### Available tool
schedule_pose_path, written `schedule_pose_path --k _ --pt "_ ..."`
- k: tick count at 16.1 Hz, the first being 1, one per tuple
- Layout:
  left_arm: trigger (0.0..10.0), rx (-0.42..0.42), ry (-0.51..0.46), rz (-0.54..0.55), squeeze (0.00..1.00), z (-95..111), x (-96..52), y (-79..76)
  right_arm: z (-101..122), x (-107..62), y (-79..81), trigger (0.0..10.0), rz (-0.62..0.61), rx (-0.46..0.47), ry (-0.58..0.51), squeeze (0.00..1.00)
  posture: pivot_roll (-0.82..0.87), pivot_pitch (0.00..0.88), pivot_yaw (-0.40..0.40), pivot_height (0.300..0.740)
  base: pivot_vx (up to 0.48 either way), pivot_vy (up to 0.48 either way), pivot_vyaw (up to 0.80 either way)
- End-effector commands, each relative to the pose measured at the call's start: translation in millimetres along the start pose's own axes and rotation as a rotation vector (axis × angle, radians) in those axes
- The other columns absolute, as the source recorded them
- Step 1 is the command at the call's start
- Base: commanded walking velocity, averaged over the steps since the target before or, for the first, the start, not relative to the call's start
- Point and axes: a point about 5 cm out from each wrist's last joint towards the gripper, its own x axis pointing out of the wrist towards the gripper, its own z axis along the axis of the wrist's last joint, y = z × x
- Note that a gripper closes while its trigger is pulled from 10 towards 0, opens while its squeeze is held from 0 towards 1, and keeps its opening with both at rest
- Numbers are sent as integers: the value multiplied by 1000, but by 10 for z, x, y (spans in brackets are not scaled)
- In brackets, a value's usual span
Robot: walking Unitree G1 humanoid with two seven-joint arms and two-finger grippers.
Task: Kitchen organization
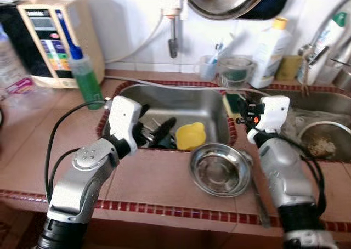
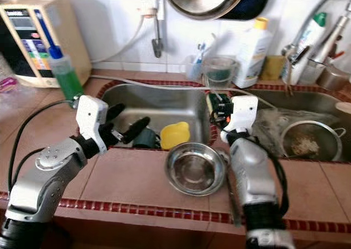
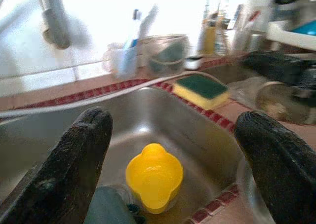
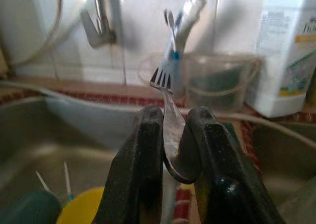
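The right gripper was clamped on a fork, tines pointing up, above the divider between the two sink basins. The left gripper was spread wide over the left basin, above a yellow cup. A steel bowl sat on the counter edge.

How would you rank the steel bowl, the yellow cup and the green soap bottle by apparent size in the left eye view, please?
1. Steel bowl, clearly largest.
2. Green soap bottle.
3. Yellow cup.
The bottle stands farther back, and the cup sits low in the sink, so their order is unsure.
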Motion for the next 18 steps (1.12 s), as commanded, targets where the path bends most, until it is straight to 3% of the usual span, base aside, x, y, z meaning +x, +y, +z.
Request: schedule_pose_path --k 1,5,9,14,18 --pt "10000 3 1 -69 0 68 4 -111 15 30 -83 10000 32 -9 37 0 -102 64 29 740 0 0 0" --pt "10000 22 -1 -190 0 181 24 -320 38 58 -123 10000 214 -54 82 0 -101 75 21 740 0 0 0" --pt "10000 28 -6 -301 0 261 2 -557 120 30 -138 10000 427 -36 109 0 -104 81 11 740 0 0 0" --pt "10000 44 54 -340 0 133 -33 -712 -12 19 -246 10000 437 6 184 0 -99 74 5 740 0 0 0" --pt "10000 54 95 -325 0 44 -56 -723 -102 -18 -292 10000 463 37 230 0 -97 68 5 740 0 0 0"
